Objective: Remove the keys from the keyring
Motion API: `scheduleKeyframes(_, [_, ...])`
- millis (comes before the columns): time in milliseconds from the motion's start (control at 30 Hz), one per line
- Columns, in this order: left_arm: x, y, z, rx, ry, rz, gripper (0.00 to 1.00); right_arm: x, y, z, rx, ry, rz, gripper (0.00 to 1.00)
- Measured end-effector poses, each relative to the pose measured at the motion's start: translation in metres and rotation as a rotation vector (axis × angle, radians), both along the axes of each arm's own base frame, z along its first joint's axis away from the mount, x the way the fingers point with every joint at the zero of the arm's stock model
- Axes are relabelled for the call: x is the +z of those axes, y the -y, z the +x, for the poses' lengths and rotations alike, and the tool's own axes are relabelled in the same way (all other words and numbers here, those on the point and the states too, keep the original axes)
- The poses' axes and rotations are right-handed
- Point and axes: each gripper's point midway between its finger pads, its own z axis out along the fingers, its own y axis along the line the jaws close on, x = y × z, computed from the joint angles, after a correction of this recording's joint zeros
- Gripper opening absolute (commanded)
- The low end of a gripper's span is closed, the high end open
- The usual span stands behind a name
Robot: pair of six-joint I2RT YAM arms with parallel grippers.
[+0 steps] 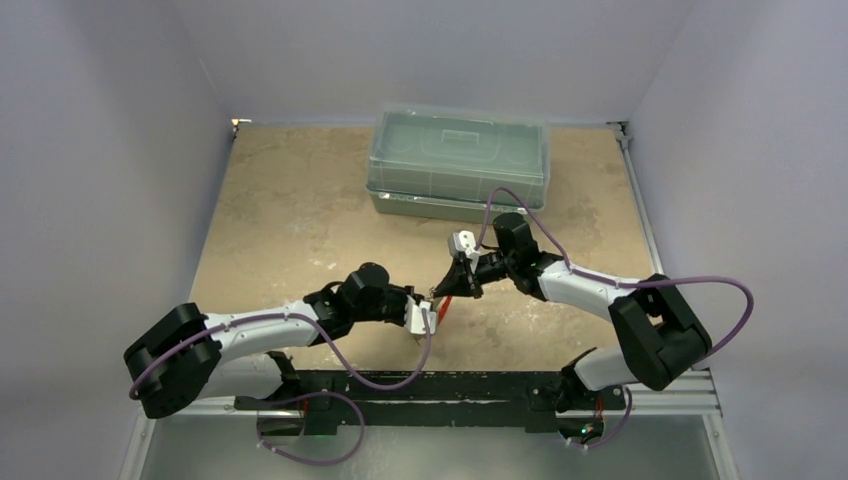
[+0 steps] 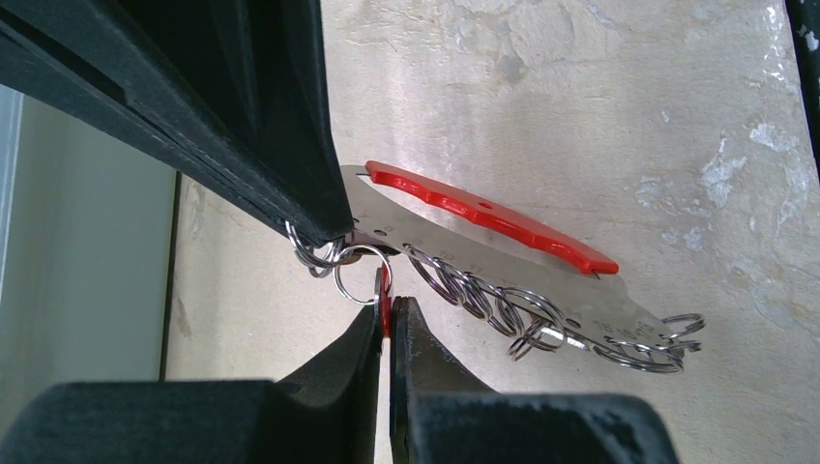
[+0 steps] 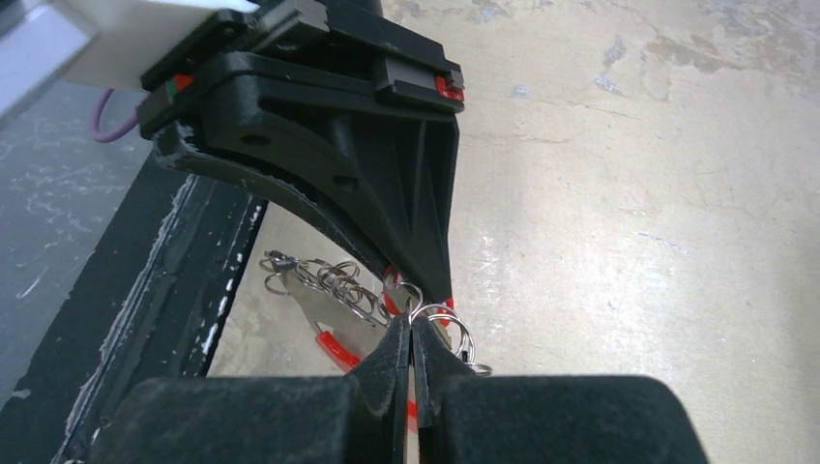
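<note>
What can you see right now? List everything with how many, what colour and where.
large clear plastic lidded box: one, clear with a greenish tint, back of the table
mottled tan tabletop: one, tan, under everything
crescent-shaped silvery-white keyring holder with a red outer edge: one, mid-table between the two grippers
small silvery metal split rings: many, too tangled to count, chained along the holder's inner edge
thin red-headed key: one, red, seen edge-on, hanging from a ring; other keys not made out
left gripper: one, black, shut on the red-headed key
right gripper: one, black, shut on the holder's end
</note>
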Motion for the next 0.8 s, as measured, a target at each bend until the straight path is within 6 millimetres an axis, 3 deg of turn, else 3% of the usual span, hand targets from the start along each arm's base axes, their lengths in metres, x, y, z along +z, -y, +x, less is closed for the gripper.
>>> scheduleKeyframes(800, [0.02,-0.007,0.008,0.054,0.044,0.004,0.0,-0.004,0.001,0.008,-0.029,0.044,-0.012,0.0])
